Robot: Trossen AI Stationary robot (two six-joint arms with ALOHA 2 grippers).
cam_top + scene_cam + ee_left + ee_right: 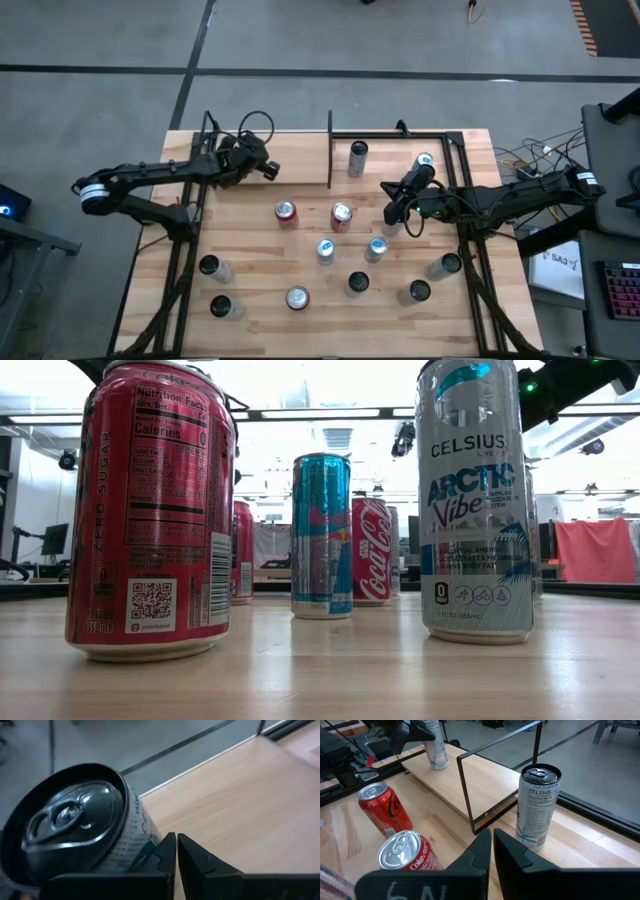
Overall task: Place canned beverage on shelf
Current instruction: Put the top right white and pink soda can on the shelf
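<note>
Though close, can point(75, 835) just beside left fingers point(200, 865)

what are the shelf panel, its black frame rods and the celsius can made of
Shelf: looks like pale plywood, matte, with faint grain and a layered edge.
Frame rods: thin black metal by the look, probably painted, square corners.
Celsius can: likely aluminium, with a shiny black lid, pull tab and printed white wall.
</note>
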